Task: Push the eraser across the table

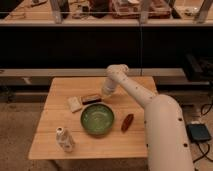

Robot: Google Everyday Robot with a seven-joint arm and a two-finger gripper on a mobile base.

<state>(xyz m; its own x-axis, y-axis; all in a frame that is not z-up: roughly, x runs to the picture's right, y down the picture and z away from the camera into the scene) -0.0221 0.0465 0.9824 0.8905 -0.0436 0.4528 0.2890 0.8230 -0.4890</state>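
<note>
The eraser [91,99], a small dark bar with a reddish-brown top, lies on the light wooden table [60,135] just behind the green bowl. My gripper [104,94] is at the end of the white arm, low over the table at the eraser's right end, close to or touching it. The arm reaches in from the right side.
A green bowl [97,119] sits mid-table in front of the eraser. A pale beige block [74,104] lies just left of the eraser. A red oval object [127,122] lies right of the bowl. A small white bottle [64,139] stands front left. Dark shelving runs behind the table.
</note>
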